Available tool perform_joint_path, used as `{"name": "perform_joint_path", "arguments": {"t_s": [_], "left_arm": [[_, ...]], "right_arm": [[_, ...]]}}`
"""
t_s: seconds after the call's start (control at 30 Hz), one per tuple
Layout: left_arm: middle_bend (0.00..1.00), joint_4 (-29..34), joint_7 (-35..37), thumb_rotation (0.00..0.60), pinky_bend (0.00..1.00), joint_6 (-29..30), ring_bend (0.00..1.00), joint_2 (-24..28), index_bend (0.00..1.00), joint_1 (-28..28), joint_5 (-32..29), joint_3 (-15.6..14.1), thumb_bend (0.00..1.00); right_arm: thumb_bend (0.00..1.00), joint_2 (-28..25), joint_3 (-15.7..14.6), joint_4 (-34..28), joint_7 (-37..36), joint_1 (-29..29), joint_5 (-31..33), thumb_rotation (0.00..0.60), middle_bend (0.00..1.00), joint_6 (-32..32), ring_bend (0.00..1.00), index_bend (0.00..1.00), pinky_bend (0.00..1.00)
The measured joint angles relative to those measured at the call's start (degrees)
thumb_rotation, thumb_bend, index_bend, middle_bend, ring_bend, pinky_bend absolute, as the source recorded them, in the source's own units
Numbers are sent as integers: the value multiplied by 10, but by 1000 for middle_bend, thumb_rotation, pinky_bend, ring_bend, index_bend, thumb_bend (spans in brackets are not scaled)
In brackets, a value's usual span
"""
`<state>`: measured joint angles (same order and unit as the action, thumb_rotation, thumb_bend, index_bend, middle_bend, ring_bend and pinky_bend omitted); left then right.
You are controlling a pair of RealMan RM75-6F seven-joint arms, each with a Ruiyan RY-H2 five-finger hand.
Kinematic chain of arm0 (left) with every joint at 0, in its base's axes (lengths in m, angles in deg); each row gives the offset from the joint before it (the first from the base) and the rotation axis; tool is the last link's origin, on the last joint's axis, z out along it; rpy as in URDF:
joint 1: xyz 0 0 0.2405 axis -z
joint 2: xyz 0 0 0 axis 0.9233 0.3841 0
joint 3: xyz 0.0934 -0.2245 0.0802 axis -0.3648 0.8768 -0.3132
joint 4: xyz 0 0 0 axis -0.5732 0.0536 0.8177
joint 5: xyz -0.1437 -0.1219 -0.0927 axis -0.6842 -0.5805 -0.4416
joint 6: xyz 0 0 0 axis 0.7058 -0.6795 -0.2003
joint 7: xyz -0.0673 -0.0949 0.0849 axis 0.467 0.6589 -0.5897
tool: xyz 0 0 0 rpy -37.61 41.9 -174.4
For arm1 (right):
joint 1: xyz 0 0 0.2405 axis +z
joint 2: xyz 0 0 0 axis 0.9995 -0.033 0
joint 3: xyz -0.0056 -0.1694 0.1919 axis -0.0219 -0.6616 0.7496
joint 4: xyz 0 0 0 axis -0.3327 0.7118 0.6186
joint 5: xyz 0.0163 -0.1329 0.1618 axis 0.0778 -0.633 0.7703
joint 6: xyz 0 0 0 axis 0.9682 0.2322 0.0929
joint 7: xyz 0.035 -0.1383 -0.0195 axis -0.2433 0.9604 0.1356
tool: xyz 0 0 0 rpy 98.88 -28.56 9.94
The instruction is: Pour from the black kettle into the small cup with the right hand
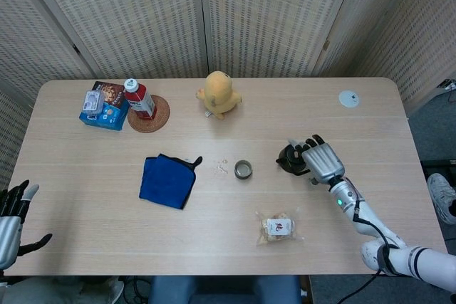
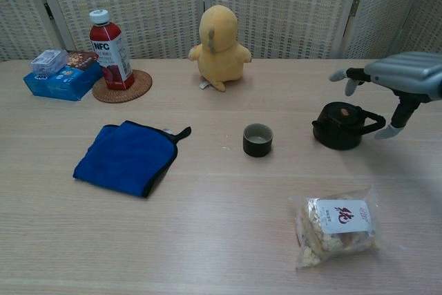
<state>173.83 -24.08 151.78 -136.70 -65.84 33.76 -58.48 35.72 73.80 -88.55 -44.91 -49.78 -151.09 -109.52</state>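
The black kettle (image 2: pixel 342 126) stands upright on the table (image 2: pixel 207 226), right of the small cup (image 2: pixel 257 139). The right hand (image 2: pixel 400 81) hovers just above its handle, fingers spread, holding nothing. The left hand (image 1: pixel 11 218) sits open at the table's near-left edge.

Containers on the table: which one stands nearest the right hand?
The black kettle, just under the open right hand; the small cup and red juice bottle stand farther left.
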Motion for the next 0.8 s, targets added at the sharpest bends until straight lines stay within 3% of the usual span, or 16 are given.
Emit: {"name": "perform_joint_path", "arguments": {"t_s": [0.17,0.5,0.8], "left_arm": [[0,1,0,600,0,-1,46,-2,64,3,6,0,132],[0,-2,7,600,0,2,46,0,65,-1,6,-2,133],[0,-7,15,600,0,3,44,1,93,-3,4,-2,132]], "right_arm": [[51,-27,-7,-31,-22,-23,-17,600,364,-26,264,265,3],[49,-14,-11,-22,-31,-28,-26,600,412,-26,360,332,0],[49,13,-4,3,-33,-21,-23,600,422,-18,362,350,0]]}}
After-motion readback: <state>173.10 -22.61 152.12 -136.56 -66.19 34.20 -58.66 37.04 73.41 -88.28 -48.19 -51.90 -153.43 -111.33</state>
